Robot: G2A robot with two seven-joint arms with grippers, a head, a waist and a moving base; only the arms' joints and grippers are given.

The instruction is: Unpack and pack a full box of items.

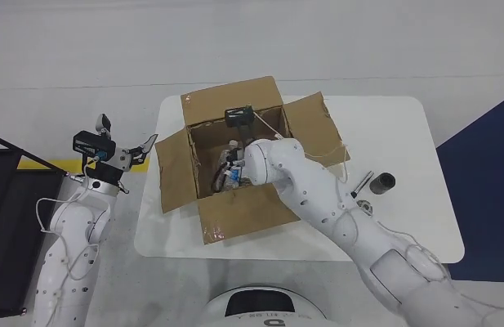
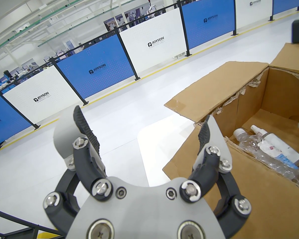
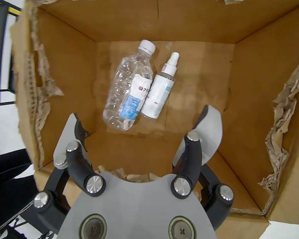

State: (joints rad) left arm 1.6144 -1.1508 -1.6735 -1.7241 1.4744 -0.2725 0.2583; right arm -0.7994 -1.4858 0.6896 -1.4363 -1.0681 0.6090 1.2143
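One cardboard box [image 1: 176, 172] stands on the left part of the white table [image 1: 399, 123], with all four of its flaps folded outward and its torn paper edges showing. Two items lie on the box floor, side by side and touching: one clear plastic bottle [image 3: 129, 93] with a white cap, and one white spray bottle [image 3: 162, 85]. The right gripper [image 3: 142, 116] hangs inside the box opening above these two, its two fingers spread wide and holding nothing. The left gripper [image 1: 129, 132] sits out past the table's left edge, just beside the box's left flap, with its two fingers also spread wide and empty. Its wrist view looks across the flap into the box [image 2: 214, 105], where the clear bottle [image 2: 254, 145] and spray bottle [image 2: 276, 145] show. On the right part of the table, well apart from the box, rest one dark cylinder [image 1: 383, 183] and one slim rod-like piece [image 1: 362, 181] just beside it.
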